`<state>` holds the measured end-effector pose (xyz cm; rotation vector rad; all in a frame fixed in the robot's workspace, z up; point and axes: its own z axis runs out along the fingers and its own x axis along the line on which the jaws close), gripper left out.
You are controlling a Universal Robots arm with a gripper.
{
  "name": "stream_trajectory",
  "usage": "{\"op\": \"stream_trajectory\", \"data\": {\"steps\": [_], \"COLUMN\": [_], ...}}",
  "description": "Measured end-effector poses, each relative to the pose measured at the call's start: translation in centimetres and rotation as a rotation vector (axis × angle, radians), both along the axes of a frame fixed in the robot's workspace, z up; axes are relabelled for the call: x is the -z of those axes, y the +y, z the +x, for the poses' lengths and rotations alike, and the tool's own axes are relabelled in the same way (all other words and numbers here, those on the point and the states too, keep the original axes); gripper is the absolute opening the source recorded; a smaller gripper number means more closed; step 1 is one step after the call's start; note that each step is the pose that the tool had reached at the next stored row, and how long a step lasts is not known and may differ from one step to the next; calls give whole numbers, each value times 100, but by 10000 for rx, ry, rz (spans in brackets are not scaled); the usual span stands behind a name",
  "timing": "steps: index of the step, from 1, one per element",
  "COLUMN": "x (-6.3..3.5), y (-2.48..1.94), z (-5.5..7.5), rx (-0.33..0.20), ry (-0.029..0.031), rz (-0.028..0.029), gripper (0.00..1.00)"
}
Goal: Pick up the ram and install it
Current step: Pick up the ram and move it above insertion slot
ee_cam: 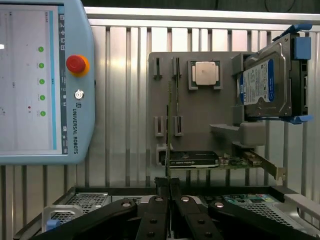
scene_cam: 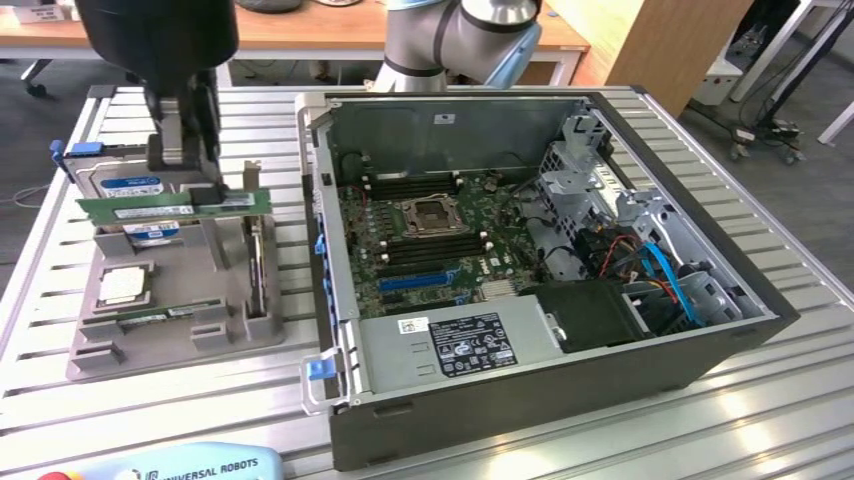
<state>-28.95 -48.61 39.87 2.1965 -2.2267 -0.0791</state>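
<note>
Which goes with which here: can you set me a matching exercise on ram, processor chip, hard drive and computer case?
1 ram
2 processor chip
3 hard drive
4 computer case

A open, motherboard showing
B held in the gripper above the grey holder
C square, lying flat in the holder
D silver, blue label

Pairs: 1-B; 2-C; 3-D; 4-A

robotics laboratory or workshop. indicators: a ribbed, slotted aluminium surface (scene_cam: 747,400); a light-blue touchscreen teach pendant (ee_cam: 45,82) with a red stop button, marked universal robots; a silver-and-blue jointed robot arm (scene_cam: 467,40); an opened black desktop computer case (scene_cam: 534,400); light wooden desks (scene_cam: 307,30) behind.
</note>
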Motion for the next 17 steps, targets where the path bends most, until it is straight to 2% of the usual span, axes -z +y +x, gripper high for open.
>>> {"op": "stream_trajectory", "data": {"steps": [17], "x": [0], "y": [0], "z": [563], "rx": [2], "ry": [1], "rz": [-1], "gripper": [12]}}
